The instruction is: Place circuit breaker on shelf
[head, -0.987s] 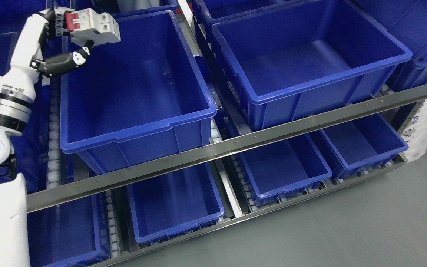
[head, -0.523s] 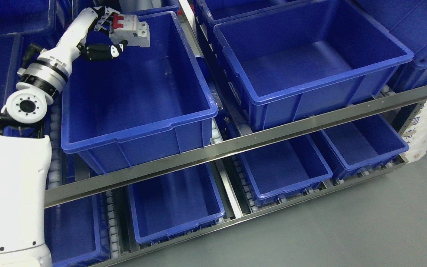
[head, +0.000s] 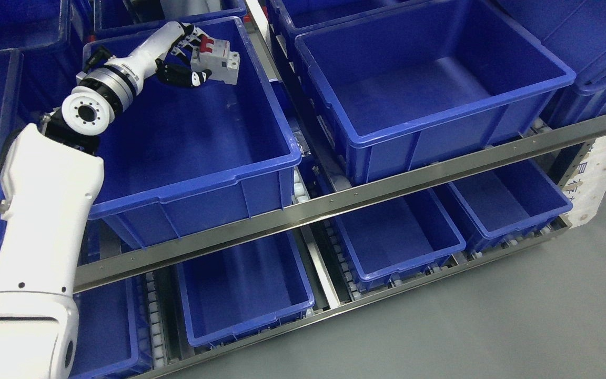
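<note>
Left hand (head: 190,52) grips circuit breaker (head: 218,62), apparently pointing lengthwise right.

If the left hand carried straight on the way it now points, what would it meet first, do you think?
Probably the far wall of the blue bin; the left hand, holding the circuit breaker, points towards that back right corner. Depth is uncertain.

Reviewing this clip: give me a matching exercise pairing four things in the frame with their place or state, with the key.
Things:
1. circuit breaker
2. left hand
3. upper right bin
4. metal rail

Descriptions:
A. runs along the front of the upper bins
B. empty, right of the bin the arm reaches into
C. held above the far end of the upper left bin
D. closed around a white and red part

Pairs: 1-C, 2-D, 3-B, 4-A
</note>
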`<state>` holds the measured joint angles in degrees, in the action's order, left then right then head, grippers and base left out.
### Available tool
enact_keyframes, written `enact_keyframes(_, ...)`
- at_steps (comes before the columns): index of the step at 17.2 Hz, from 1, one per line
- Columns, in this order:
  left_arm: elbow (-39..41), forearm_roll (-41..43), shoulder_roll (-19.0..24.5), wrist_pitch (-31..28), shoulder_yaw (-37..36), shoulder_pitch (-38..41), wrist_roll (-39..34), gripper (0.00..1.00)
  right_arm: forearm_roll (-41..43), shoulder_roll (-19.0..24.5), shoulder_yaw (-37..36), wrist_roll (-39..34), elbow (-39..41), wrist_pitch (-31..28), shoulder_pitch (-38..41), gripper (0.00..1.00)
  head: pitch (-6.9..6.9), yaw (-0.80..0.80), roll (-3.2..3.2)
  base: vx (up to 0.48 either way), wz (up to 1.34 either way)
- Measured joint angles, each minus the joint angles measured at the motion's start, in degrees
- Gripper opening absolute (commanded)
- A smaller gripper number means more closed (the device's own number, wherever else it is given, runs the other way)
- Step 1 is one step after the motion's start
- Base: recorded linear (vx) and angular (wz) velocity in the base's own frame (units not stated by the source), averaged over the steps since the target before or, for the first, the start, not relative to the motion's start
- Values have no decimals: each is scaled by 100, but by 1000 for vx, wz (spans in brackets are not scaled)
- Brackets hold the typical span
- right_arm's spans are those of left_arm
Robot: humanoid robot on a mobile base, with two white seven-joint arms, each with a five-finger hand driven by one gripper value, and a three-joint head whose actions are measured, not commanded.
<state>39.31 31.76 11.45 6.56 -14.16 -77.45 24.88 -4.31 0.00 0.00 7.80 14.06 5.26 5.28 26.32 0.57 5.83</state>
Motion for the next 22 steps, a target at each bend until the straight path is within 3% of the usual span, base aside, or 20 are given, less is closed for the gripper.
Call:
enact_keyframes(4,-867,47,-57,15,-472,-253,-8,28,0,0,0,-2,1,-2,-3,100,7,0,0,2,14)
enact_keyframes(9,-1480,61,-85,-33,-806,-492,-35,46,0,0,0,-2,0,-13,-1,100,10,0,0,3,28)
enact_keyframes(12,-1719,64,-93,-45,-941,-579,-88,65,0,0,0,-2,0,-13,0,100,10,0,0,-4,-41)
enact_keyframes(18,-2031,65,-101,-45,-1073,-746,-203,81,0,0,0,-2,1,-13,-1,100,10,0,0,1,1)
enact_keyframes(22,-1987,30,-114,-54,-806,-959,-509,98,0,0,0,-4,0,-13,0,100,10,0,0,0,-8)
